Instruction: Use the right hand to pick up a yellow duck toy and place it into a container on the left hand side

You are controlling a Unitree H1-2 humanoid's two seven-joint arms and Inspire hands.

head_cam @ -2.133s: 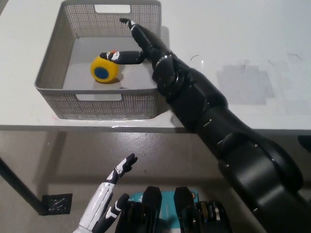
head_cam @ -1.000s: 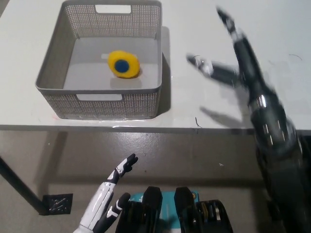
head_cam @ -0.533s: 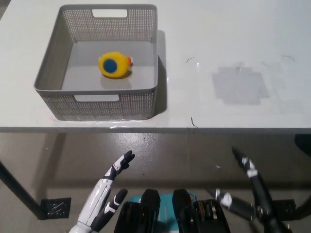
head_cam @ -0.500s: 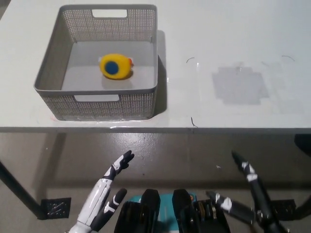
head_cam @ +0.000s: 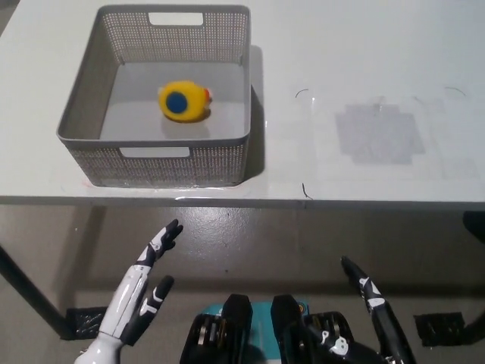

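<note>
Left hand [head_cam: 130,303], seen at 7 o'clock: glossy white shell over back and along fingers [head_cam: 155,246], slim and tapered; black segments set between white plates, dark tips; thumb black with white bands. Right hand [head_cam: 375,322], seen at 5 o'clock: black throughout, slender fingers [head_cam: 356,274], small white-grey patches marked near knuckle areas, surface slightly glossy. No cables or screws made out at this resolution; finer markings on either hand too small to be read.
</note>
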